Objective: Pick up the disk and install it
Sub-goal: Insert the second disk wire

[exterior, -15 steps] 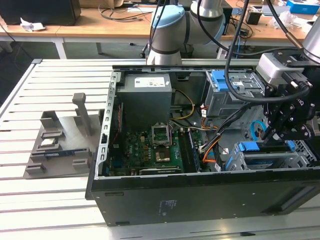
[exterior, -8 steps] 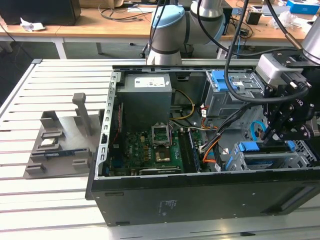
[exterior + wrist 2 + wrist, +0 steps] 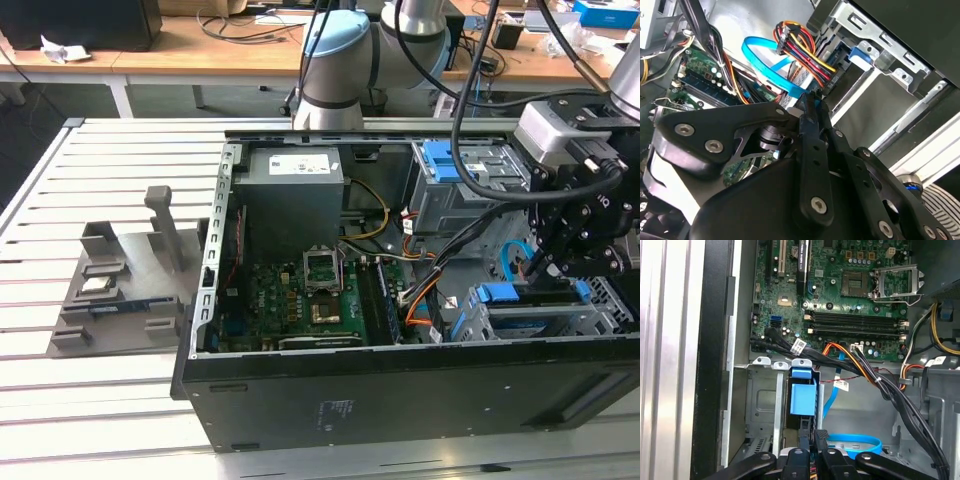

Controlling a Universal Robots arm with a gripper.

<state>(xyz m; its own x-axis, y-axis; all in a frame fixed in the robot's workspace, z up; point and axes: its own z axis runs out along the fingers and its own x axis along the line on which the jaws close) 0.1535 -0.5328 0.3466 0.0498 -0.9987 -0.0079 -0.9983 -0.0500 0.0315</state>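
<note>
Blue plastic catches our eye first: a blue tab (image 3: 803, 399) sits just ahead of the fingertips in the first wrist view, slotted upright between the metal ribs of the drive cage (image 3: 762, 405). We see the gripper (image 3: 545, 268) lowered into the open computer case (image 3: 400, 400), and both wrist views show its two black fingers (image 3: 822, 440) clenched tip to tip, with nothing that we can make out held between them. In the exterior view the disk (image 3: 535, 318) lies just below the fingertips, on edge in the cage with blue rails at its ends; we cannot tell whether the tips touch it. Beside the fingers a looped blue ribbon cable (image 3: 855, 442) rests on the case floor, and a bundle of red, yellow and black wires (image 3: 800, 50) hangs just past the tips in the second wrist view. Beyond the cage, farther from the fingers, we find the green motherboard (image 3: 840, 295).
</note>
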